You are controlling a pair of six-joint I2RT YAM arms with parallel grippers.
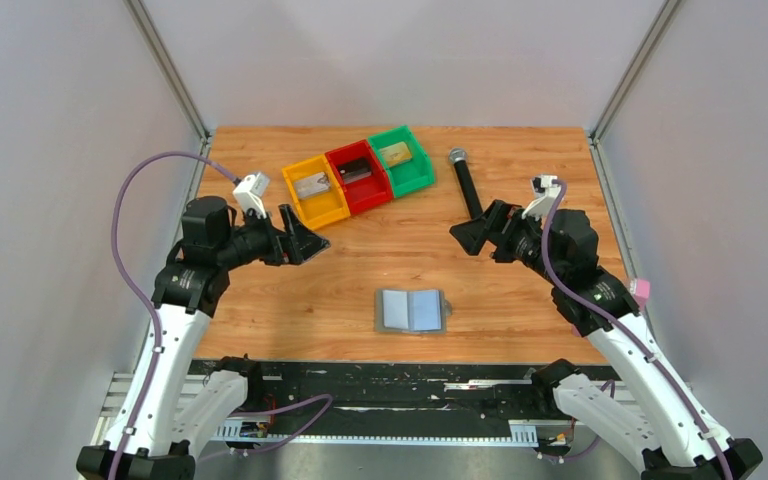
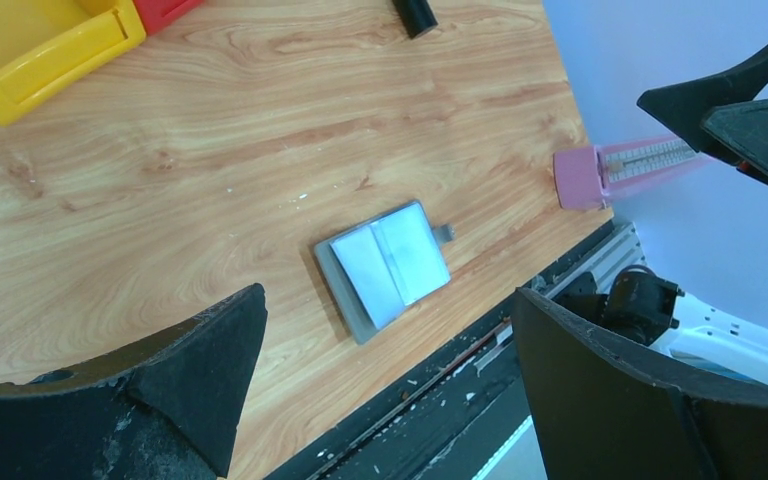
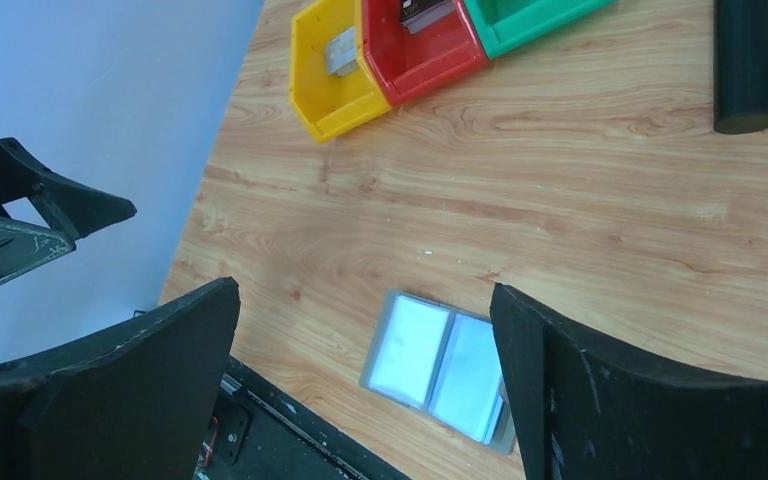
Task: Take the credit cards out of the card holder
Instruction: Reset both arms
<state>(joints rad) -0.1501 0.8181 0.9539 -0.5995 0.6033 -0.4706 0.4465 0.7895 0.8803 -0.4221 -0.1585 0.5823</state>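
Both of our grippers are spread wide, holding nothing: the left gripper [image 1: 303, 238] at nine o'clock, the right gripper [image 1: 468, 234] at three. The flat grey-blue bifold card holder [image 1: 412, 310] lies open on the wooden table [image 1: 520, 300] at six o'clock, apart from both.

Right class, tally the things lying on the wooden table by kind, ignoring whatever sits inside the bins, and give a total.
Bins: 3 (yellow bin, red bin, green bin)
Card holder: 1
Black cylinder: 1
Pink object: 1
Total: 6
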